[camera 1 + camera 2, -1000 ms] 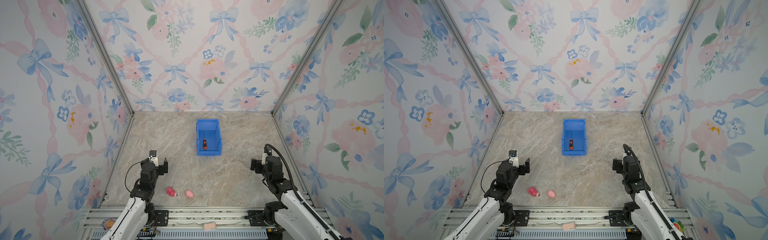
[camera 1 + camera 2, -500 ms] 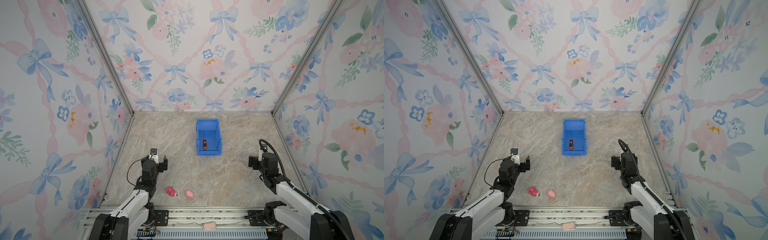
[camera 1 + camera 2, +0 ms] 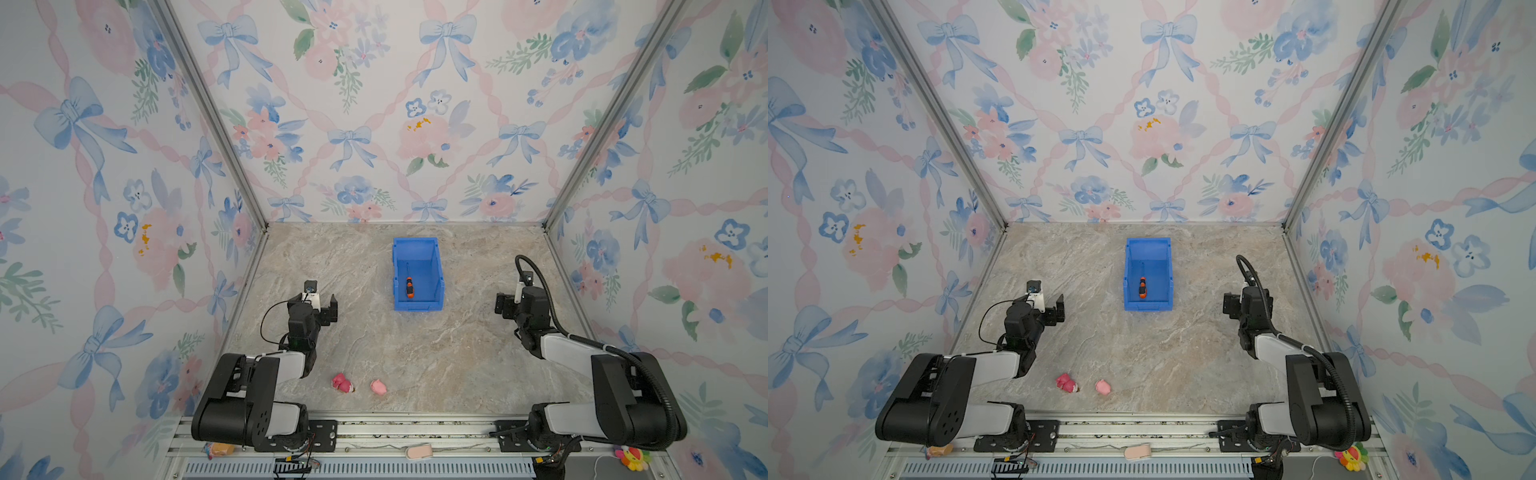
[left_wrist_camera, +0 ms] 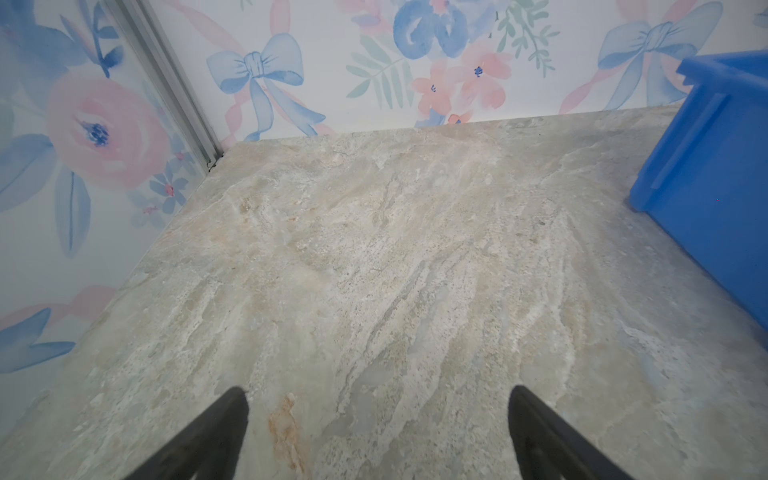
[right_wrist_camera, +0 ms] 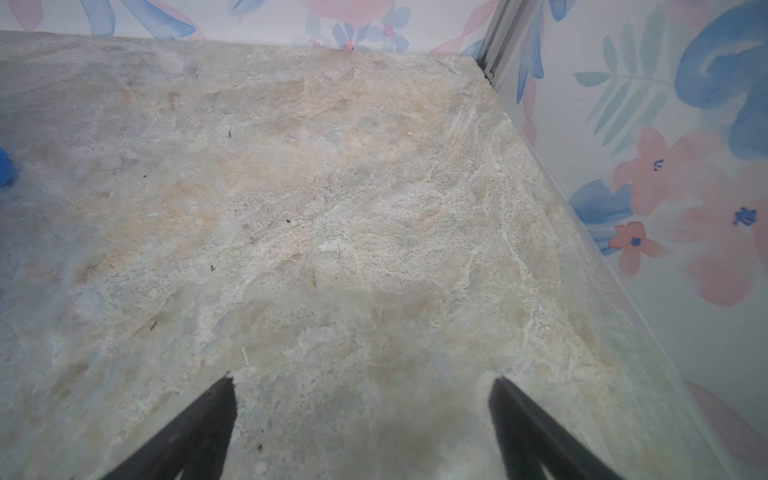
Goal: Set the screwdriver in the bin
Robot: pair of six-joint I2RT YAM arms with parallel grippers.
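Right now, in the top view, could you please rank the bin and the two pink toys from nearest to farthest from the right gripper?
From the right gripper:
1. bin, to its left, mid-table.
2. pale pink toy, near the front edge.
3. darker pink toy, front edge, farther left.

An edge is cutting off much of the bin (image 4: 706, 166) in the left wrist view; the right wrist view is catching only a blue sliver. In both top views the screwdriver (image 3: 409, 287) (image 3: 1142, 287) is showing too small to tell its tip.
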